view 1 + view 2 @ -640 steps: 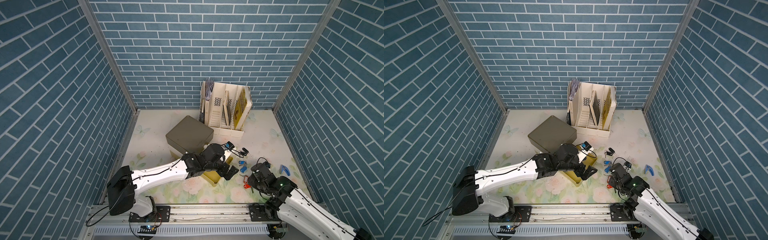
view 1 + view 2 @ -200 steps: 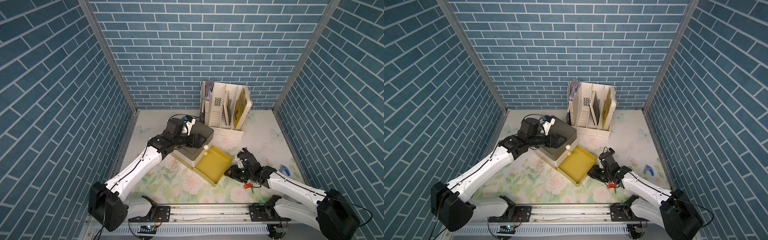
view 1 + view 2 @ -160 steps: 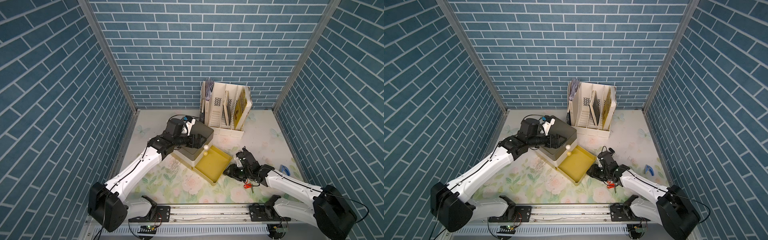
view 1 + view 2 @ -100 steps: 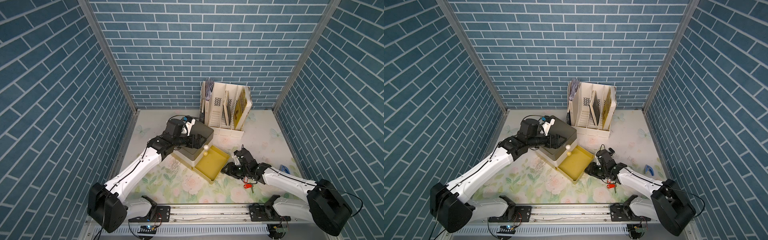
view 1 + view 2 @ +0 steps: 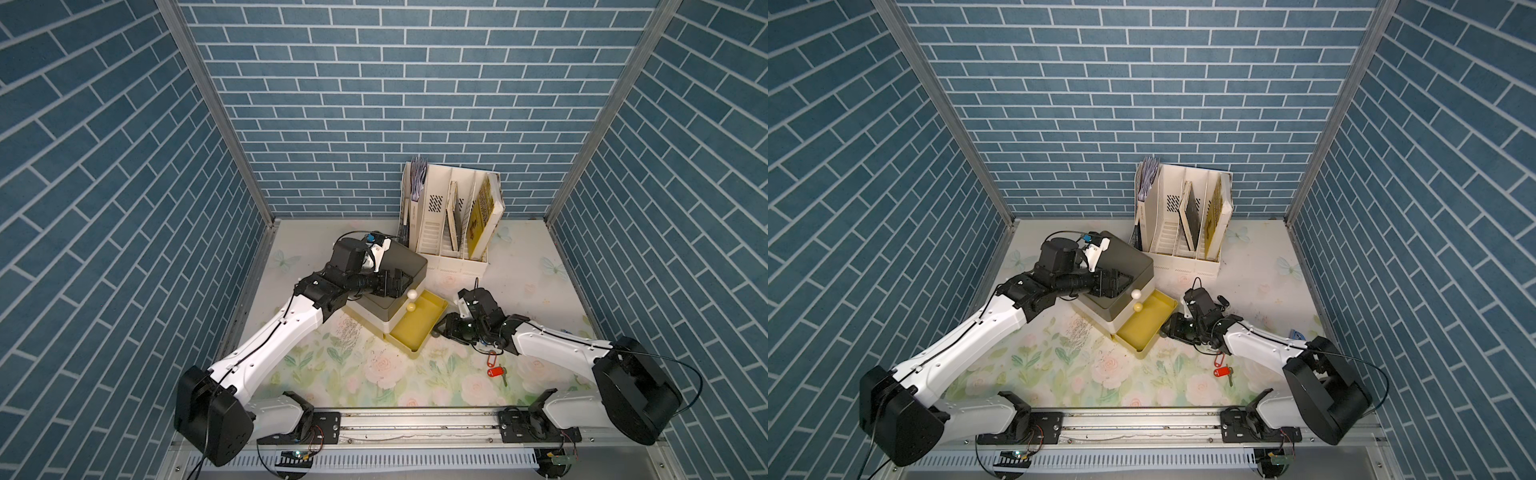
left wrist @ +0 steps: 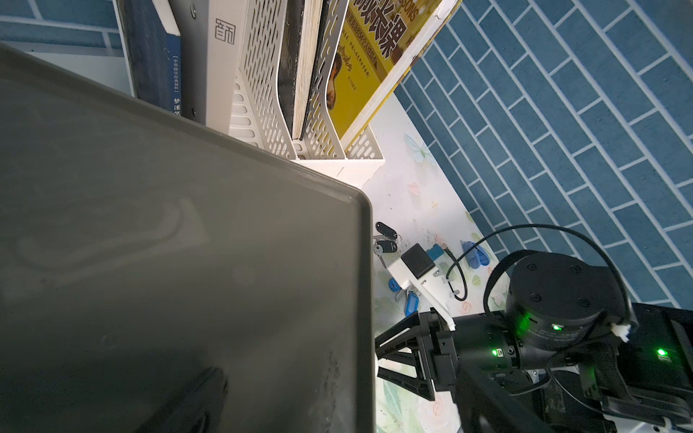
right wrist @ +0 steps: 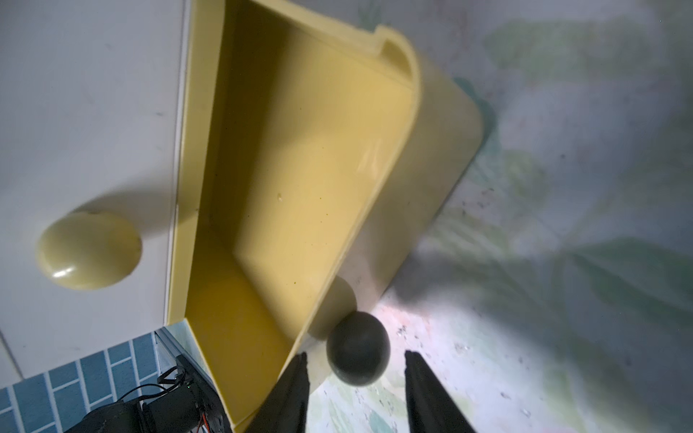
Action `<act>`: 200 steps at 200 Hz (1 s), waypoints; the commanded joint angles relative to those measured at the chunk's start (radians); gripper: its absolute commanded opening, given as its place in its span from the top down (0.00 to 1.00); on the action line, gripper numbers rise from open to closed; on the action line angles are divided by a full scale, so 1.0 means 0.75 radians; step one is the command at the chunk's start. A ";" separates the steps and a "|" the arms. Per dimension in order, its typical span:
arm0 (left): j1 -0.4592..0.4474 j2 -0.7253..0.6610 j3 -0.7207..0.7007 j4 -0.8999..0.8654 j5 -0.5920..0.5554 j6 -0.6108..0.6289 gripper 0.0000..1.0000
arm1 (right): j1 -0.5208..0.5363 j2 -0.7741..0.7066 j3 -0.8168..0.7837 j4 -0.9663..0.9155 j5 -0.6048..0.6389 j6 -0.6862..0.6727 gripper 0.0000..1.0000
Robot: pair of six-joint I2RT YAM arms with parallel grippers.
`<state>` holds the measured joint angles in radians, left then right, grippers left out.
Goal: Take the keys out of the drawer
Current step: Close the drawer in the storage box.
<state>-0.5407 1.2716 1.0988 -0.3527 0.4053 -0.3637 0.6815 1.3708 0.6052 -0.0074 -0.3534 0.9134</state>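
The keys, likely light and floppy, lie on the surface by the empty drawer, best pinched by a tag; right jaws are spread round its knob, left jaws are wide open.

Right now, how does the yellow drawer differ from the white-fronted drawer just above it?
The yellow drawer is pulled out and shows an empty floor; the white-fronted drawer is shut, contents hidden. The yellow drawer's knob is dark grey, with the right gripper open around it; the white-fronted drawer's knob is pale yellow and free. Both sit in the same grey-topped unit and carry round knobs.
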 commanded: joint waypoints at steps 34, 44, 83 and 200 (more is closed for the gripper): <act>0.013 0.004 -0.057 -0.127 -0.014 0.004 0.00 | 0.002 0.126 0.116 0.082 -0.041 -0.064 0.56; 0.013 0.008 -0.056 -0.126 -0.013 0.005 0.00 | 0.001 0.143 0.131 0.086 -0.044 -0.066 0.56; 0.013 0.012 -0.054 -0.127 -0.012 0.006 0.00 | 0.001 0.207 0.181 0.113 -0.064 -0.074 0.56; 0.013 -0.002 -0.057 -0.125 -0.013 0.004 0.00 | -0.021 -0.009 0.102 -0.160 0.128 -0.091 0.67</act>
<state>-0.5400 1.2606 1.0889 -0.3527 0.4038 -0.3511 0.6720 1.3670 0.7254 -0.0414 -0.3000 0.8646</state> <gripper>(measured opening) 0.997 0.359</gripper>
